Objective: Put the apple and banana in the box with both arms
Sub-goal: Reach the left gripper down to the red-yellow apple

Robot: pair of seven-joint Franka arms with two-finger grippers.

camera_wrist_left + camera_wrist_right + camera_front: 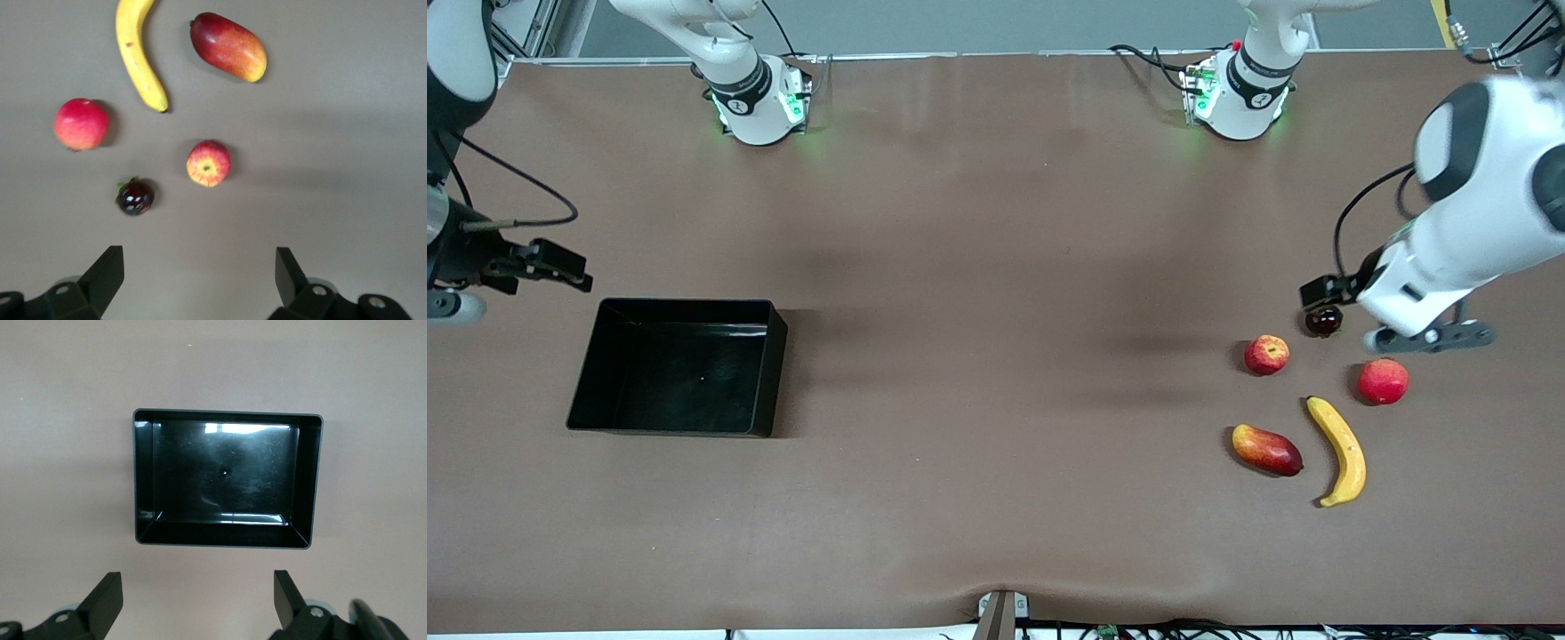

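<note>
**Both pincers released, fruit and tray untouched**

My left gripper (199, 277) hangs released, fingers wide, above the brown table (996, 222) at the left arm's end, holding nothing. Closest to it I see a small dark cherry-like fruit (135, 197), then the small round red-and-yellow apple (208, 163) just past that, with open tabletop between the apple and my fingers. A larger, evenly pink-red round fruit (81, 124) sits beside the apple, apart from it. Farther out lie the long curved yellow banana (139, 55) and an elongated red-yellow mango (228, 47), side by side without touching. The dark fruit is the only thing near my line to the apple.

My right gripper (198, 600) is also spread wide and holding nothing, above bare table at the right arm's end. The shallow glossy black rectangular box (307, 480) lies just ahead of it, nothing inside.
</note>
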